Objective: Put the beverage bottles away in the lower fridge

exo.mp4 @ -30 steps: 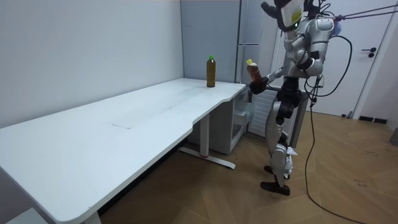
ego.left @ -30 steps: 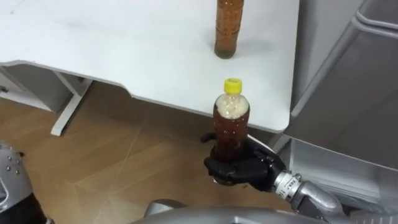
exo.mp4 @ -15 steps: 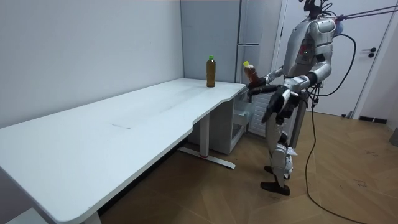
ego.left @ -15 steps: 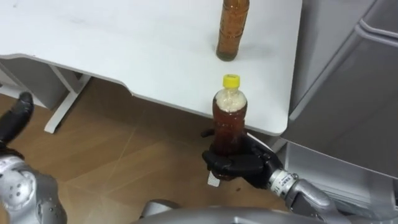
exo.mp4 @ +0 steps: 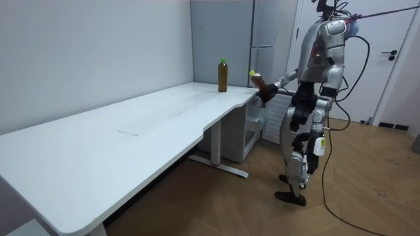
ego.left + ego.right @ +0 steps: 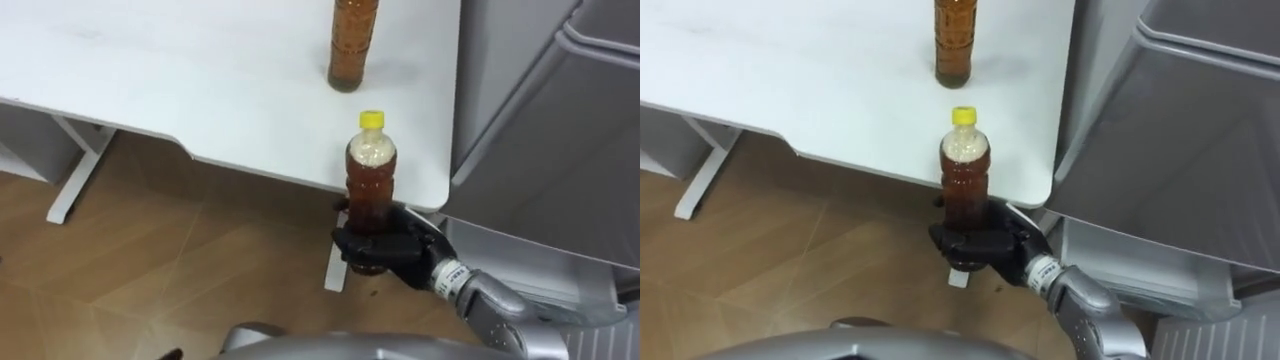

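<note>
The right hand [image 6: 388, 252] had the yellow-capped drink bottle [image 6: 370, 178] wrapped up tight, dark fingers curled round its lower body just below centre of the frame, bottle upright and clear of the tabletop! That was the carry step as I read it: one drink lifted off, not yet in the fridge. The second drink bottle [image 6: 350, 45] stood on the white table [image 6: 180, 90] at top centre, so by my count half the job was waiting.

In the room view the robot stood at the table's far corner, right beside the grey fridge [image 5: 264, 39]. Its left hand [image 5: 317, 145] hung at its side, too small there to tell how the fingers sat.

The next move, I judged, called for a turn toward the frame's right and a low reach, keeping the bottle level past the table's rounded corner.

Now the feel of things. The held bottle was clear plastic, ribbed at the waist, with amber liquid and pale froth under the cap: smooth and round, so a firm wrap mattered. The tabletop looked matte and hard; the fridge panels were plain grey with crisp edges; below lay wood-plank floor [image 6: 150, 260].
</note>
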